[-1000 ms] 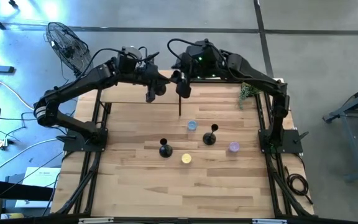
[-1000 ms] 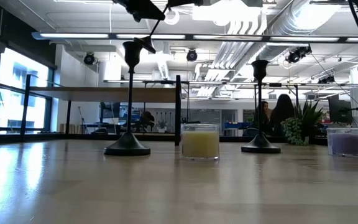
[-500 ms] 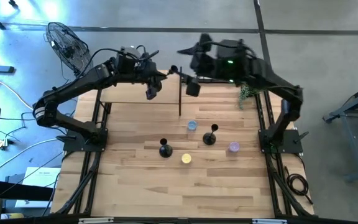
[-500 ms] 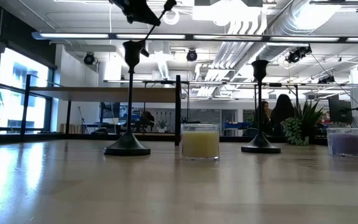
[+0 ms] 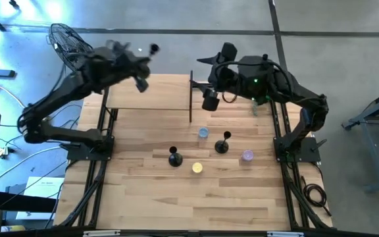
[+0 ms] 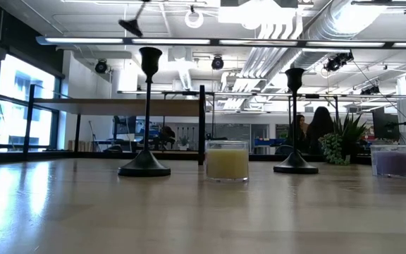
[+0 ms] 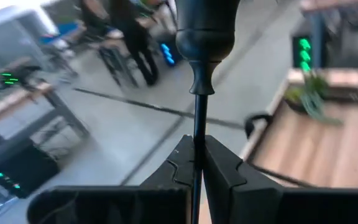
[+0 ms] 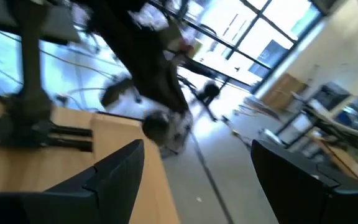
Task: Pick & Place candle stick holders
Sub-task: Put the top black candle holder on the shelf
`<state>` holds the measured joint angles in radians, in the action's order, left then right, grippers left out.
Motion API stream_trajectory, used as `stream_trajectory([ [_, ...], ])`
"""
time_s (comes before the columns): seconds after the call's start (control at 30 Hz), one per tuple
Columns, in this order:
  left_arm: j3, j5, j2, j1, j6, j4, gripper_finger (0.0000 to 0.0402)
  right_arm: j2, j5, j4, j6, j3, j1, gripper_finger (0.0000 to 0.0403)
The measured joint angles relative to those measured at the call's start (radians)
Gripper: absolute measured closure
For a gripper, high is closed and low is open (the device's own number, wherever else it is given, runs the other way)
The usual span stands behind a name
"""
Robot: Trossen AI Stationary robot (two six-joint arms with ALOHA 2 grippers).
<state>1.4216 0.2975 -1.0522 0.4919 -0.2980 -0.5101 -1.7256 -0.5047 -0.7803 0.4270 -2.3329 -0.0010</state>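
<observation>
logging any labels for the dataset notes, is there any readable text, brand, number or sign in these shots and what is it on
No readable text, brand, number or sign shows in any view.
The yellow candle jar, purple candle jar and blue candle jar show no legible label.
The candle stick holders on the table are plain black, and so is the one held in the left gripper.
The green lights on equipment in the room form no legible characters.

Two candle stick holders, left (image 6: 145,113) and right (image 6: 294,120), are seen upright on the table (image 6: 189,212), flanking a yellow candle (image 6: 227,161).
</observation>
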Motion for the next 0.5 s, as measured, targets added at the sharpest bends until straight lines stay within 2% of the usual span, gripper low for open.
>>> stream_trajectory([
  [0.13,0.0,0.058,0.054,0.01,0.061,0.089,0.0396,0.0,0.03,0.056,0.031,0.0,0.028,0.0113],
  [0.27,0.0,0.056,0.094,0.097,0.142,0.126,0.0396,0.013,0.039,0.096,0.083,0.0,0.064,0.0124],
  [0.4,-0.013,0.008,0.121,0.242,0.252,0.105,0.0396,0.04,0.008,0.105,0.105,0.0,0.087,0.014],
  [0.5,-0.057,-0.086,0.142,0.367,0.33,0.106,0.0396,0.061,-0.011,0.102,0.106,0.0,0.097,0.0149],
])
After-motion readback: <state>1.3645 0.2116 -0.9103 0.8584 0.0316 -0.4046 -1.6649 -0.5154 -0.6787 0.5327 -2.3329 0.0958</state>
